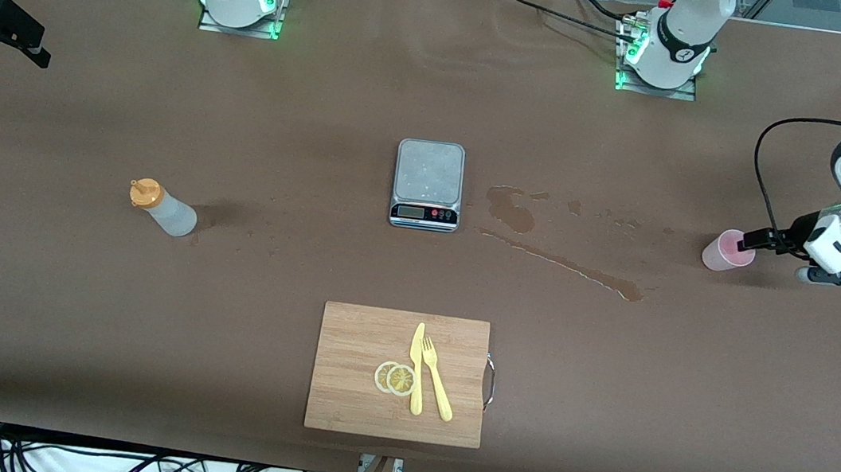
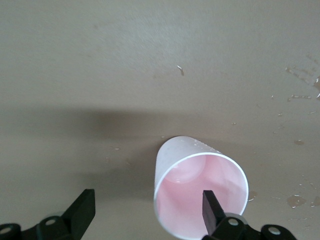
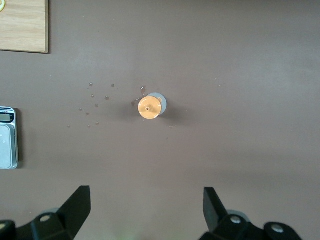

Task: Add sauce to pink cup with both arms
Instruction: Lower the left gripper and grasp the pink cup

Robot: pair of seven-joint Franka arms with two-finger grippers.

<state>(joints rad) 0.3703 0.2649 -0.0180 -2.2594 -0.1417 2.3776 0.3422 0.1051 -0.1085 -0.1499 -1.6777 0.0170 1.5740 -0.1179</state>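
Observation:
The pink cup [image 1: 728,250] stands upright at the left arm's end of the table. My left gripper [image 1: 750,246] is low beside it and open. In the left wrist view one finger [image 2: 212,207] sits over the mouth of the pink cup [image 2: 192,192] and the other finger [image 2: 82,210] is well outside it, so one side of the rim lies between them unclamped; the gripper [image 2: 147,210] holds nothing. The sauce bottle [image 1: 160,209] with its orange cap stands at the right arm's end. My right gripper [image 1: 4,34] waits high up, open and empty [image 3: 147,205], looking down on the sauce bottle [image 3: 150,107].
A silver scale [image 1: 428,184] sits mid-table. A wooden cutting board [image 1: 359,341] nearer the front camera carries a yellow knife [image 1: 417,368], a fork [image 1: 437,378] and lemon slices [image 1: 395,378]. Wet streaks [image 1: 561,263] lie between the scale and the cup.

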